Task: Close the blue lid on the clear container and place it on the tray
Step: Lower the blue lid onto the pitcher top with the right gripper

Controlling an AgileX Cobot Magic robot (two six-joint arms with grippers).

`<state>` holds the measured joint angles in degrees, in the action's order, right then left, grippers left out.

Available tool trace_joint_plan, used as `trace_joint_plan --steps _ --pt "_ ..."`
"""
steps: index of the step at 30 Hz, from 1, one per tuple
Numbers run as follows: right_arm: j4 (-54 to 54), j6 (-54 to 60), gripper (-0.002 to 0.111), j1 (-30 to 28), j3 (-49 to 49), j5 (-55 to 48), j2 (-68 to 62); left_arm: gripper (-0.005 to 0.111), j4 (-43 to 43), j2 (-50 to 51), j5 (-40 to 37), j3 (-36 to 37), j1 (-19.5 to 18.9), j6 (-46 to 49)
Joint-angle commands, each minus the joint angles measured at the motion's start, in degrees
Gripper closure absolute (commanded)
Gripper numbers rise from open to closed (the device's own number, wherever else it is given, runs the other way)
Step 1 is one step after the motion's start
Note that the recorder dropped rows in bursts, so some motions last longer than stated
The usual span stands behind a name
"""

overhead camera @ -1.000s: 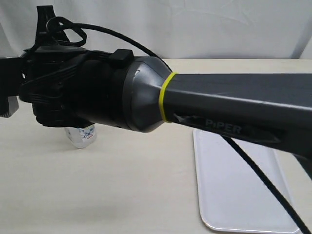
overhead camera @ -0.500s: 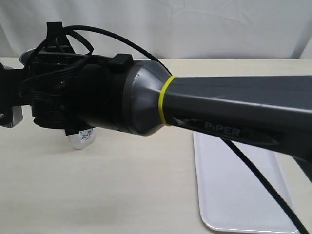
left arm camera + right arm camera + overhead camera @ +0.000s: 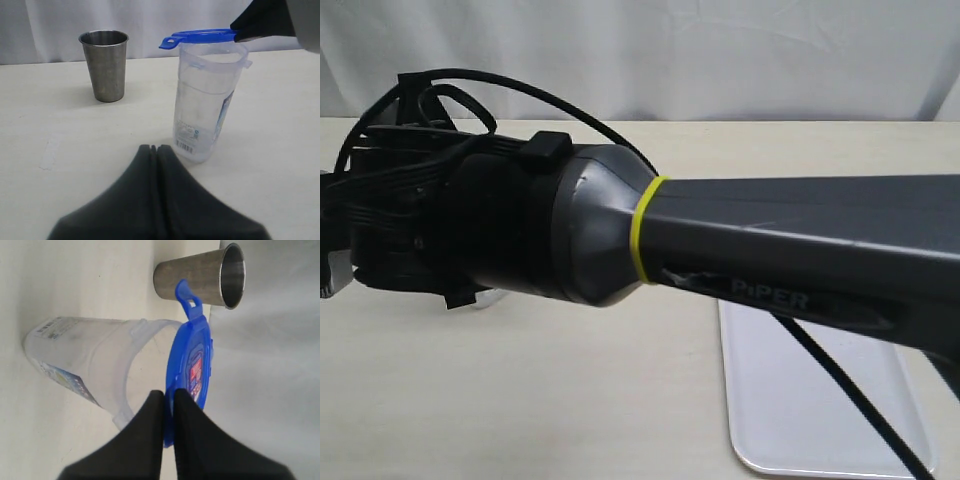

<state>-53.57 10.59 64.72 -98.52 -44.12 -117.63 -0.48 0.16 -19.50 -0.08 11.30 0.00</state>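
In the exterior view, the right arm [image 3: 770, 230] stretched across the table [image 3: 520, 400] from the right. Its dark wrist sat further left and a little lower than a second before. The foot of the clear container, which had shown under the wrist then, was now mostly covered by it. The white tray [image 3: 820, 420] lay unmoved at the lower right with nothing visible on it.

In the left wrist view, the left hand [image 3: 156, 150] was fully closed, finger against finger, holding nothing, well above the table just in front of the clear container [image 3: 205, 110]. That container stood upright on the table, well apart from the tray, and looked empty. The blue lid [image 3: 200, 36] lay roughly level on its rim, one flap sticking out. The right hand [image 3: 240, 29] pinched the lid's right edge. A metal cup [image 3: 105, 65] stood upright beyond and to one side, clear of the container.

In the right wrist view, the right hand [image 3: 168, 397] was clamped tight on the lid's edge. The lid sat at the container's open mouth, and the cup's inside looked bare.
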Motion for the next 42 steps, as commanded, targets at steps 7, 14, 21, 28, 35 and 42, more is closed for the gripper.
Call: trace_joint_plan --steps 7,14,21,28,35,42 --pt "4.29 0.64 0.104 -2.22 0.89 1.39 0.32 0.107 -0.06 -0.16 0.50 0.08 -0.27 0.00" --pt "5.85 1.47 0.104 -2.22 0.89 4.87 0.32 0.107 -0.06 -0.16 0.50 0.08 -0.27 0.00" --pt "11.01 5.98 0.104 -2.22 0.89 3.59 0.32 0.107 -0.06 -0.16 0.50 0.08 -0.27 0.00" --pt "7.46 6.12 0.104 -2.22 0.89 0.40 0.32 0.107 -0.06 -0.16 0.50 0.08 -0.27 0.00" --pt "6.18 7.37 0.104 -2.22 0.89 -0.15 0.32 0.107 -0.06 -0.16 0.50 0.08 -0.27 0.00" --pt "6.64 7.38 0.104 -2.07 0.89 -0.04 0.32 0.107 -0.06 -0.16 0.50 0.08 -0.27 0.00"
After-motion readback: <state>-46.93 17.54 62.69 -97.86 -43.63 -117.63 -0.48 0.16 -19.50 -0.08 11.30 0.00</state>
